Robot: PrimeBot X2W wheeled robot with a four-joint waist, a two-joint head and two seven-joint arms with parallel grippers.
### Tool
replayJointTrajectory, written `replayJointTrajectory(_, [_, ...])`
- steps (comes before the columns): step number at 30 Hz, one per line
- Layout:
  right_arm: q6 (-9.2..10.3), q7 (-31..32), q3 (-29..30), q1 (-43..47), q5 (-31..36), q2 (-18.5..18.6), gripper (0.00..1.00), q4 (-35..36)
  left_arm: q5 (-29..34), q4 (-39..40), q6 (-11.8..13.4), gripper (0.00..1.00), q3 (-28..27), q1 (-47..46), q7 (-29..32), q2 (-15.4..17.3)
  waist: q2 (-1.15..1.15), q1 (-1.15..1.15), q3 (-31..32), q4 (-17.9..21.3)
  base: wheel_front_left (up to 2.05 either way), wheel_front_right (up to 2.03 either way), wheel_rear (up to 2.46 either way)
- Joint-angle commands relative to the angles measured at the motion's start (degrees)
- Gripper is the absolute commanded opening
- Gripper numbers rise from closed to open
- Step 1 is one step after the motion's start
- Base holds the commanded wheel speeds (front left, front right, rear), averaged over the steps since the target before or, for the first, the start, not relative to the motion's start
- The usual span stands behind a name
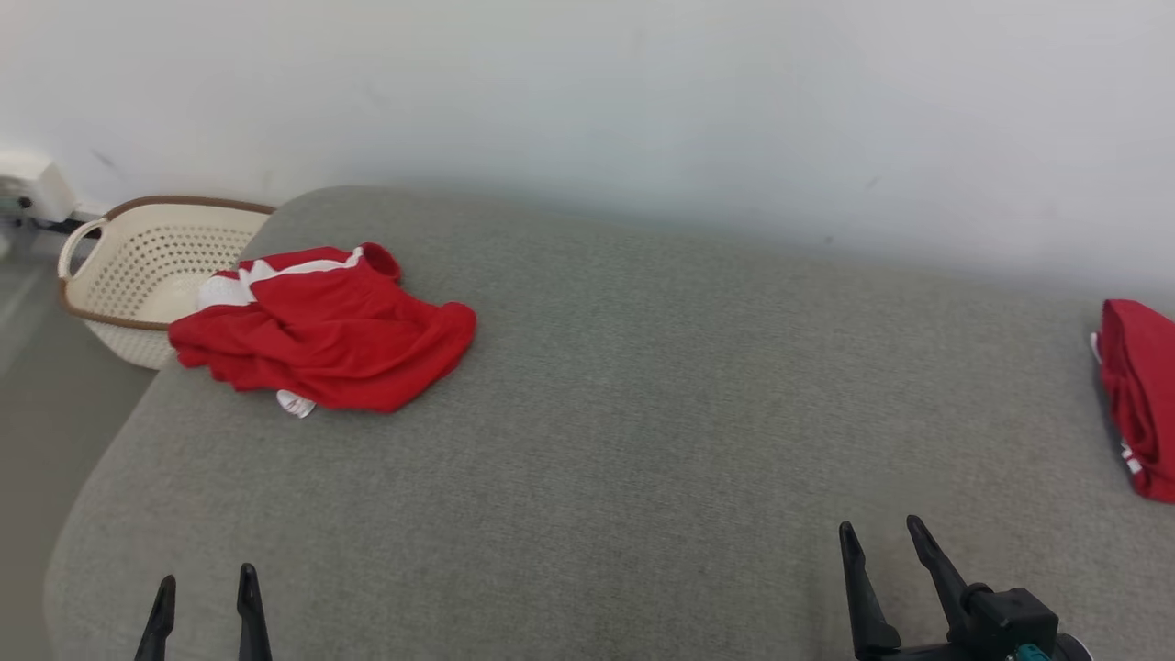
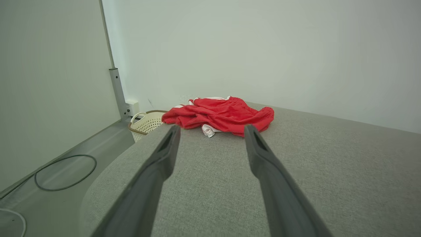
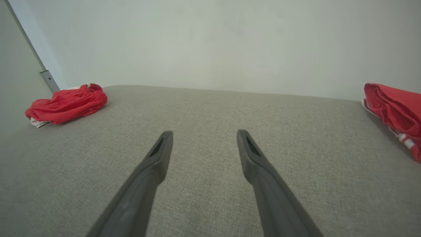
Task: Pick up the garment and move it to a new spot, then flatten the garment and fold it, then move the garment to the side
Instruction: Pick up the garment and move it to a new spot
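A crumpled red garment with white trim (image 1: 326,338) lies at the far left of the grey cushioned surface (image 1: 643,413); it also appears ahead in the left wrist view (image 2: 223,114) and far left in the right wrist view (image 3: 67,103). My left gripper (image 1: 207,578) hovers open at the near left edge, well short of the garment, fingers empty (image 2: 212,130). Low at the right, my right gripper (image 1: 881,531) is open too, over bare fabric (image 3: 204,133).
A cream perforated basket with a brown rim (image 1: 138,266) stands on the floor beside the surface's far left corner. A second red garment (image 1: 1138,395) lies at the right edge. A white wall runs behind. A cable loops on the floor (image 2: 65,172).
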State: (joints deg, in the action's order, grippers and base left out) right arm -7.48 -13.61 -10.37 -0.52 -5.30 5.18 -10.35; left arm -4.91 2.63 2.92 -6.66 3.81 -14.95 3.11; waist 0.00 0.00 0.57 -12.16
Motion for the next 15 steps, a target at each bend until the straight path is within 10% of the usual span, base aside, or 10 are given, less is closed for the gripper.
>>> replayJointTrajectory(1, [-0.02, -0.1, -0.2, -0.3, -0.3, 0.1, 1.00, -0.2, -0.1, 0.1, 0.0, 1.00, -0.2, 1.3, -0.3, 0.2, 0.00, 0.00, -0.1, -4.8, 0.00, 0.00, 0.00])
replayJointTrajectory(15, [-0.02, -0.5, -1.7, -1.6, -0.7, -0.6, 1.00, -1.3, -0.2, 0.3, 0.2, 1.00, -1.5, 2.1, -0.3, 0.1, 0.00, 0.00, -0.2, -10.9, 0.00, 0.00, 0.00])
